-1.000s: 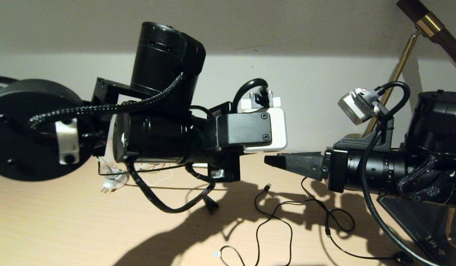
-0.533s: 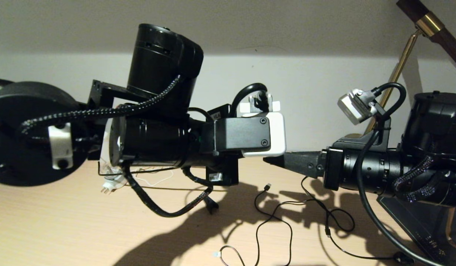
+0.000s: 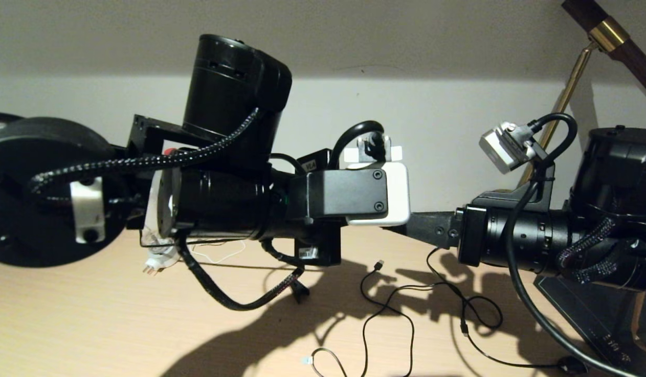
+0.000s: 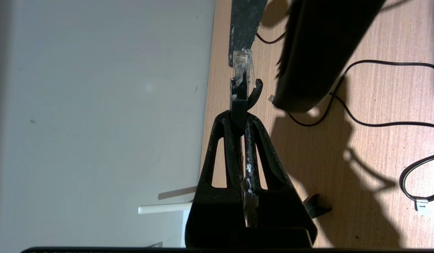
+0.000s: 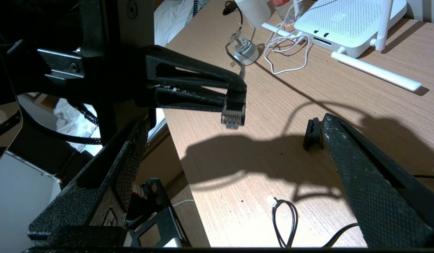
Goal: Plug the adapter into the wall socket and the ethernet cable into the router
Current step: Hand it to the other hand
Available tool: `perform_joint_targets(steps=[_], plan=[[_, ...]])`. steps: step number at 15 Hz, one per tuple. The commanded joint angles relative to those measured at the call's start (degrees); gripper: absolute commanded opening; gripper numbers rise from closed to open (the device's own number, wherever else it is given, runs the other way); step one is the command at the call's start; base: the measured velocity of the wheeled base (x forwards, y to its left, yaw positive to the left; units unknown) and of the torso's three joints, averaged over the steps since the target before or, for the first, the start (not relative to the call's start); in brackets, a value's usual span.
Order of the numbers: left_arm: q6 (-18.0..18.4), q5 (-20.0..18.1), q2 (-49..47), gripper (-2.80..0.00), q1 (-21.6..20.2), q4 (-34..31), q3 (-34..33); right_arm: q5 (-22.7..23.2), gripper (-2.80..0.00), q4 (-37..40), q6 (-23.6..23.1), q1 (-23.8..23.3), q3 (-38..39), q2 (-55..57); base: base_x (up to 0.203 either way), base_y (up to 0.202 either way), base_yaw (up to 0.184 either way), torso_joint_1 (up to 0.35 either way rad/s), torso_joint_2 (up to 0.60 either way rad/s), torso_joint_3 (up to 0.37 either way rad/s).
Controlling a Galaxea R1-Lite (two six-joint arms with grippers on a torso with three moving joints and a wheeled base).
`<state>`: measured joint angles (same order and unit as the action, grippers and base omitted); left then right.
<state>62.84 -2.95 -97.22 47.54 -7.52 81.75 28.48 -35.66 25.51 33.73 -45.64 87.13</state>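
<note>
Ethernet step in hand: the left hand (image 5: 234, 96), clamped on the ethernet cable (image 4: 242, 68) just behind its clear clip connector, holds it in the air above the counter (image 5: 308, 105). The right hand (image 5: 238, 182) faces it with fingers spread wide and nothing between them. Seen from the right wrist, the router (image 5: 347, 24) lies at about one o'clock from the held connector, well apart; the next move probably calls for the right hand to close on the connector and take it over from the left.
</note>
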Motion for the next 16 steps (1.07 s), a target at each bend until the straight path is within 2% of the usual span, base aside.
perform_joint_targets(steps=[1,5,6,7,16], plan=[[0.35,-0.04,0.03,-2.80,0.27,-0.04,-0.03,0.17,0.00,-0.20,0.24,0.02,0.03,-0.11,0.000,0.000,0.000,0.000,0.00,0.000],[0.35,-0.04,0.01,-2.80,0.86,0.63,-0.28,0.17,0.00,-0.29,0.24,0.02,0.11,-0.11,0.000,0.000,0.000,0.000,0.00,0.000],[0.33,-0.13,0.01,-2.80,0.97,0.67,-0.28,0.17,-2.36,-0.29,0.24,0.02,0.11,-0.11,0.000,0.000,0.000,0.000,0.00,0.000],[0.35,-0.13,0.01,-2.80,0.97,0.67,-0.28,0.24,-2.80,-0.29,0.24,0.02,0.11,-0.11,0.000,0.000,0.000,0.000,0.00,0.000],[0.35,-0.13,0.01,-2.80,1.30,1.10,-0.61,0.17,-2.80,-0.38,0.76,0.02,0.03,-0.11,0.000,0.000,0.000,0.000,0.00,0.000]])
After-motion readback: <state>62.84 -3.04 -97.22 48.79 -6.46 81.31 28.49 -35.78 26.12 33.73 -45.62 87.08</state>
